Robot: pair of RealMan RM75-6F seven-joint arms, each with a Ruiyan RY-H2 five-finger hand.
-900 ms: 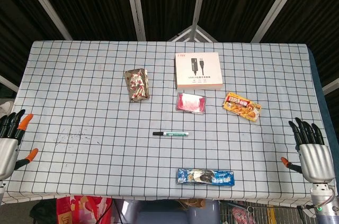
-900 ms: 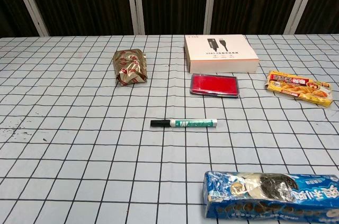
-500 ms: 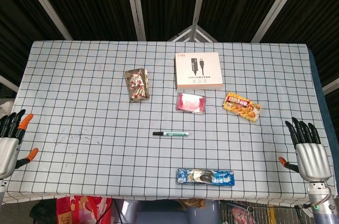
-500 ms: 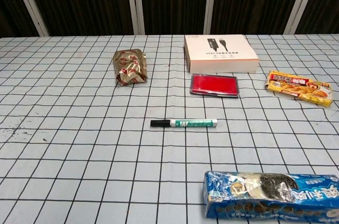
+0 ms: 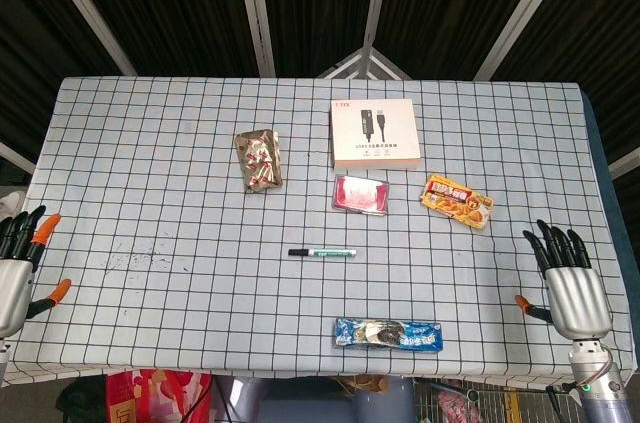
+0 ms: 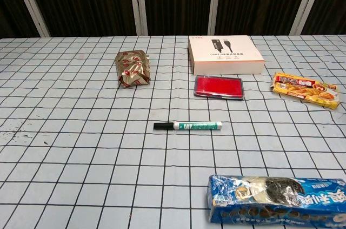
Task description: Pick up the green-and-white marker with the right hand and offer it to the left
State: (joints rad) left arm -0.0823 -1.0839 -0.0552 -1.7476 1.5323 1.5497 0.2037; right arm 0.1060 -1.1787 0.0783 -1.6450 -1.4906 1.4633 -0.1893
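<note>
While untouched, marker [image 5: 322, 253] amid open checkered cloth [image 5: 150, 173]

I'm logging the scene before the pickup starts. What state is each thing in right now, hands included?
Green-and-white marker: capped, lying flat on the table, untouched.
Right hand: open, fingers spread, at the table's right edge, holding nothing.
Left hand: open, at the left edge, holding nothing.
White box: closed, lying flat.
Red case: closed, flat.
Blue cookie pack: sealed.
Yellow snack pack: sealed.
Foil packet: crumpled.
</note>
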